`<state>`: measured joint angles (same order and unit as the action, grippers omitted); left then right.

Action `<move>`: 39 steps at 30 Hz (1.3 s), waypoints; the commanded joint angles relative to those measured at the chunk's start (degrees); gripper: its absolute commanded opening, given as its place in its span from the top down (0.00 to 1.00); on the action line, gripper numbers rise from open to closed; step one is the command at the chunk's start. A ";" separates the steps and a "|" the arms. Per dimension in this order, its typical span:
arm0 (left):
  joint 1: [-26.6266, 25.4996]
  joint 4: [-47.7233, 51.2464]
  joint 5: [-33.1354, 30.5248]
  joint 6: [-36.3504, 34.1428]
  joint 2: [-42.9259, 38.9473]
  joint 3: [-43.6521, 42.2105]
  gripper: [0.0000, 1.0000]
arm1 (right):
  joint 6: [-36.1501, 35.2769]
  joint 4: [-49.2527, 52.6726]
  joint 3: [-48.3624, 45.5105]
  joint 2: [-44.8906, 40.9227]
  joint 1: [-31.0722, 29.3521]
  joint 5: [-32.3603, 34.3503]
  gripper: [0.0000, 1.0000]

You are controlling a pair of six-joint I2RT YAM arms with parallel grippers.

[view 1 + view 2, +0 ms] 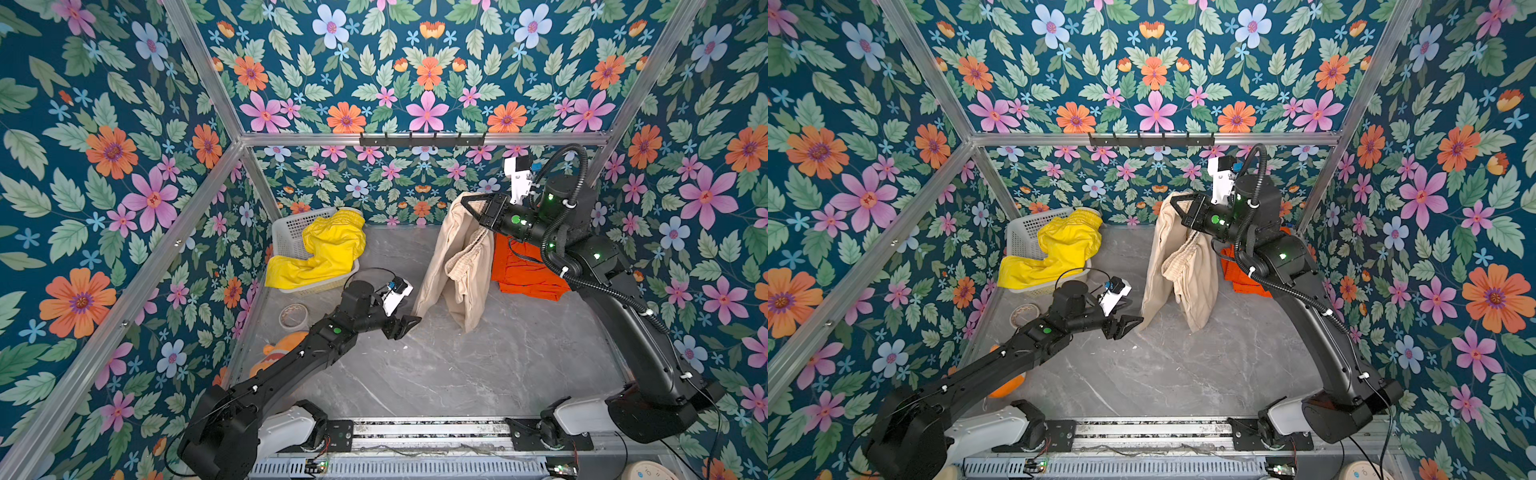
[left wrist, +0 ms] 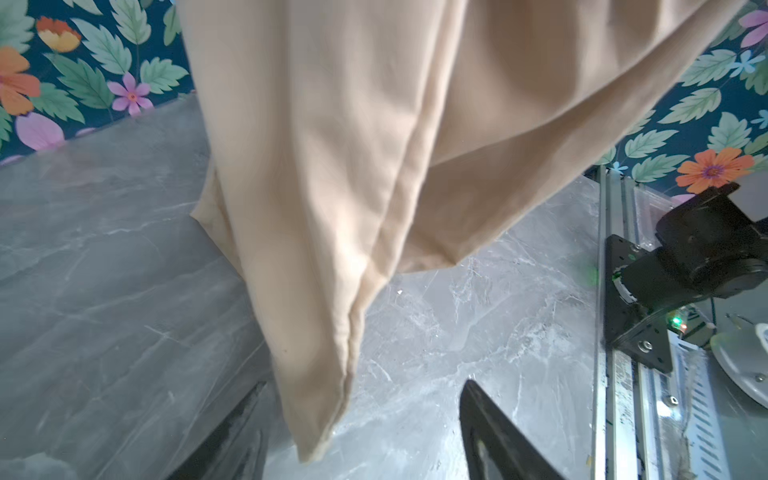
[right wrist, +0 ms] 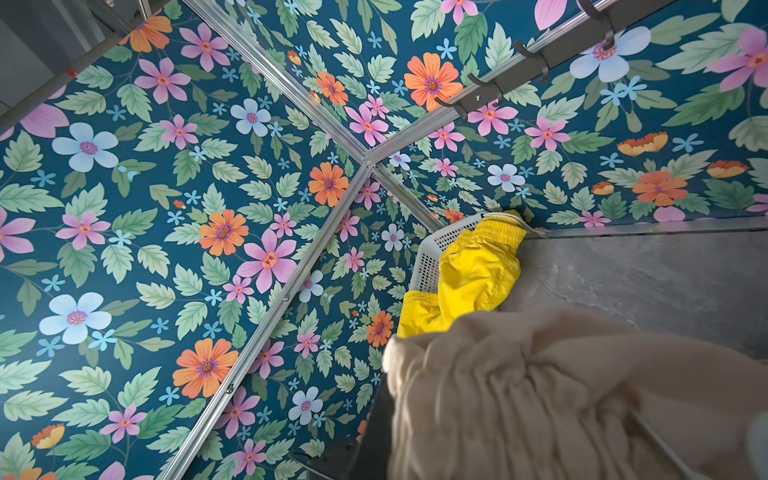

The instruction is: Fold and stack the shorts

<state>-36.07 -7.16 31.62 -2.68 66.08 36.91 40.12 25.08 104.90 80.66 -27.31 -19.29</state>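
Note:
My right gripper (image 1: 469, 203) (image 1: 1177, 201) is raised high at the back and shut on the beige shorts (image 1: 453, 266) (image 1: 1177, 266), which hang above the grey table. In the right wrist view bunched beige cloth (image 3: 540, 395) covers the jaws beside one black finger (image 3: 378, 419). My left gripper (image 1: 405, 326) (image 1: 1127, 326) (image 2: 370, 436) stands open low by the hanging leg. That leg's corner (image 2: 316, 374) dangles between the fingers, ungripped. The orange shorts (image 1: 523, 270) (image 1: 1241, 274) lie on the table behind the right arm. The yellow shorts (image 1: 328, 249) (image 3: 473, 274) drape over the basket.
A white perforated basket (image 1: 291, 232) (image 1: 1025, 232) sits in the back left corner. A tape roll (image 1: 293, 316) and an orange plush fish (image 1: 278, 353) lie by the left wall. A hook rail (image 1: 422, 139) crosses the back wall.

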 commanded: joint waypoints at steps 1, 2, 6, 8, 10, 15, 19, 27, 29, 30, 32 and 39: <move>-2.08 -9.48 -0.09 2.24 0.05 -3.90 0.25 | 0.57 -3.28 -0.14 0.27 -0.01 0.13 1.00; -3.15 -11.19 -1.79 2.44 0.29 -5.34 0.24 | 0.57 -3.32 -0.15 0.41 -0.02 0.13 1.00; -4.96 -17.21 -11.42 2.68 1.14 -10.01 0.24 | 0.66 -3.11 -0.09 0.71 -0.02 -0.06 1.00; -5.02 -20.21 -15.85 3.10 1.72 -11.57 0.24 | 0.66 -2.87 0.04 0.69 -0.02 -0.06 1.00; -4.98 -23.16 -17.02 2.60 2.61 -12.57 0.24 | 0.58 -2.72 0.20 0.64 -0.02 -0.18 1.00; -5.14 -24.99 -14.14 1.77 7.94 -11.30 0.25 | 0.75 -2.46 0.68 0.86 -0.02 -0.36 1.00; -6.12 -27.36 -15.64 1.55 12.26 -10.62 0.27 | 0.75 -2.51 0.67 0.72 -0.02 -0.32 1.00; -6.54 -39.56 -19.45 4.37 19.87 -11.72 0.35 | 0.93 -2.66 0.74 0.39 -0.02 -0.38 1.00; -6.85 -43.62 -19.84 4.93 21.98 -12.20 0.37 | 0.93 -2.66 0.75 0.28 -0.02 -0.29 1.00; -6.95 -45.00 -19.91 5.24 22.81 -12.22 0.39 | 0.93 -2.67 0.81 0.36 -0.02 -0.23 1.00; -7.08 -47.54 -19.52 5.75 24.61 -12.28 0.44 | 0.93 -2.66 0.83 0.27 -0.02 -0.25 1.00; -7.36 -49.78 -18.96 5.94 25.59 -11.95 0.84 | 0.54 -2.09 0.96 -0.19 0.06 0.10 1.00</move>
<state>-43.40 -53.65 12.64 2.92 92.68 24.73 40.51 24.73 105.23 81.19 -27.31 -19.29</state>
